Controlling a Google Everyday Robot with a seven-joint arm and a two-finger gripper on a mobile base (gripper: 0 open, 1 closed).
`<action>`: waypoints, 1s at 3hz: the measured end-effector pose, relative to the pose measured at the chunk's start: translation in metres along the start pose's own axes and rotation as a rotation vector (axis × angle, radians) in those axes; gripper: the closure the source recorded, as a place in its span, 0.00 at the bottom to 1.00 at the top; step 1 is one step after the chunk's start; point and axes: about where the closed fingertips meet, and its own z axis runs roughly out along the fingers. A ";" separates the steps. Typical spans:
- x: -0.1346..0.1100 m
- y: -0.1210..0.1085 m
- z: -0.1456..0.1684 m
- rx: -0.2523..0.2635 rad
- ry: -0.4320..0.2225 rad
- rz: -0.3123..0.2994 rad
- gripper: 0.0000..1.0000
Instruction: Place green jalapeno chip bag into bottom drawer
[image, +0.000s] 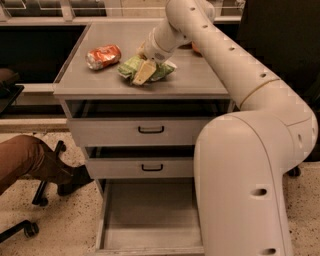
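Observation:
The green jalapeno chip bag (129, 65) lies crumpled on the grey cabinet top, near its middle. My gripper (144, 73) reaches down from the upper right and sits right on the bag, covering its middle. The bag shows on both sides of it. The bottom drawer (150, 217) is pulled open below, a plain grey tray with nothing in it; my arm's large white body hides its right part.
A crushed orange-red can (103, 56) lies left of the bag. An orange object (195, 48) shows behind my arm. The two upper drawers (150, 131) with black handles stand slightly out. A person's leg (30, 160) and chair wheels are at the left.

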 end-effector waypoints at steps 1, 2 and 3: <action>-0.002 -0.001 -0.004 0.000 0.000 0.000 0.65; -0.003 0.018 -0.028 -0.012 0.002 0.003 0.88; -0.002 0.068 -0.088 -0.066 0.008 -0.027 1.00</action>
